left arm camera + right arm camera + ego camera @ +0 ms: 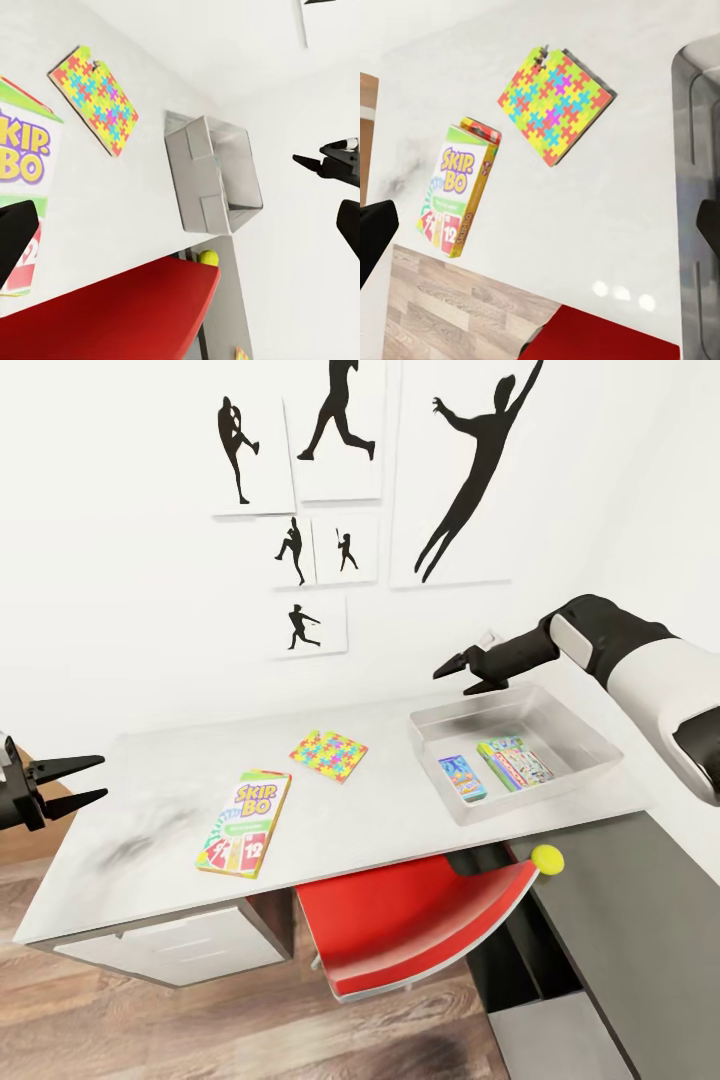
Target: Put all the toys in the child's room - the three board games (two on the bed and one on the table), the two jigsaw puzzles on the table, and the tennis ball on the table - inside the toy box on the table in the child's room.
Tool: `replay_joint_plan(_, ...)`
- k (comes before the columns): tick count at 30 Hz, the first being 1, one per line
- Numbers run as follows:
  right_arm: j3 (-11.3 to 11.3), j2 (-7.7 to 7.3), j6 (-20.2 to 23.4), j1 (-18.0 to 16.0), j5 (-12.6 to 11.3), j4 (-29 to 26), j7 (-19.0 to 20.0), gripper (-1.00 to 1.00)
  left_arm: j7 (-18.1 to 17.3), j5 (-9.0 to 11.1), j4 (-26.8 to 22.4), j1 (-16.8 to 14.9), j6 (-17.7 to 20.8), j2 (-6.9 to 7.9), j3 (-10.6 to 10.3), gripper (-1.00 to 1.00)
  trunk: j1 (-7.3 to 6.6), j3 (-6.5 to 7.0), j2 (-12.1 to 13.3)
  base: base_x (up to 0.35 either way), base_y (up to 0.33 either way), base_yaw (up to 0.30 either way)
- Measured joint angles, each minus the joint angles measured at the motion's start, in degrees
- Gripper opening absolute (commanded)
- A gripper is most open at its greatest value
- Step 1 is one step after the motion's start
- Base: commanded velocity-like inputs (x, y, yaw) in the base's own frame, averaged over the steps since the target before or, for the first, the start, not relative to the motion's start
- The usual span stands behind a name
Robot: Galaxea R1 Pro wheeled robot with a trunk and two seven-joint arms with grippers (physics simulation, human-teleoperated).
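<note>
On the pale table (400, 830) in the child's room, the red-orange-green SKIP-BO box (244, 823) lies flat near the front edge, with a jigsaw puzzle (329, 754) of interlocking yellow, pink, blue and orange pieces just behind it. To their right sits the shallow grey toy box (590, 745), already holding the small blue game box (462, 778) and the green-edged game box (514, 762) side by side. The yellow-green tennis ball (547, 859) rests on the grey surface beside the top corner of a red chair (400, 935) tucked under the desk, just off the table's front edge. The right gripper (468, 669) hovers above the toy box's back rim, fingers parted and empty. The left gripper (72, 782) hangs off the table's left end, likewise spread and empty. Black silhouette pictures (340, 480) line the white wall.
</note>
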Motion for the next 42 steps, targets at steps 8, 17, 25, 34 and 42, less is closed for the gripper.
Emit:
replay_joint_plan(8,-0.08,0.02,0.00,0.00,0.00,0.00,-0.08,1.00,-0.03,0.08,0.00,-0.02,0.07,0.00,0.35,1.00,0.00,0.00,0.00,0.000,0.000,0.000)
replay_joint_plan(17,-0.15,0.09,0.00,0.00,0.00,0.00,-0.09,1.00,-0.01,0.18,0.00,0.00,0.11,0.00,0.38,1.00,0.00,0.00,0.00,0.000,0.014,0.000)
replay_joint_plan(25,-0.09,0.09,0.00,0.02,0.03,-0.02,-0.09,1.00,-0.08,0.16,-0.02,-0.03,0.17,0.01,0.37,1.00,0.01,0.00,0.00,-0.049,0.162,0.000)
replay_joint_plan(34,-0.09,0.10,0.00,0.04,0.05,-0.01,-0.09,1.00,-0.09,0.17,0.00,0.01,0.15,0.00,0.38,1.00,0.00,0.00,0.00,-0.053,0.158,0.000)
replay_joint_plan(42,-0.04,0.16,0.01,0.10,0.06,-0.06,-0.16,1.00,-0.08,0.16,-0.02,0.00,0.17,0.01,0.37,1.00,0.02,0.01,0.01,-0.121,0.170,0.000)
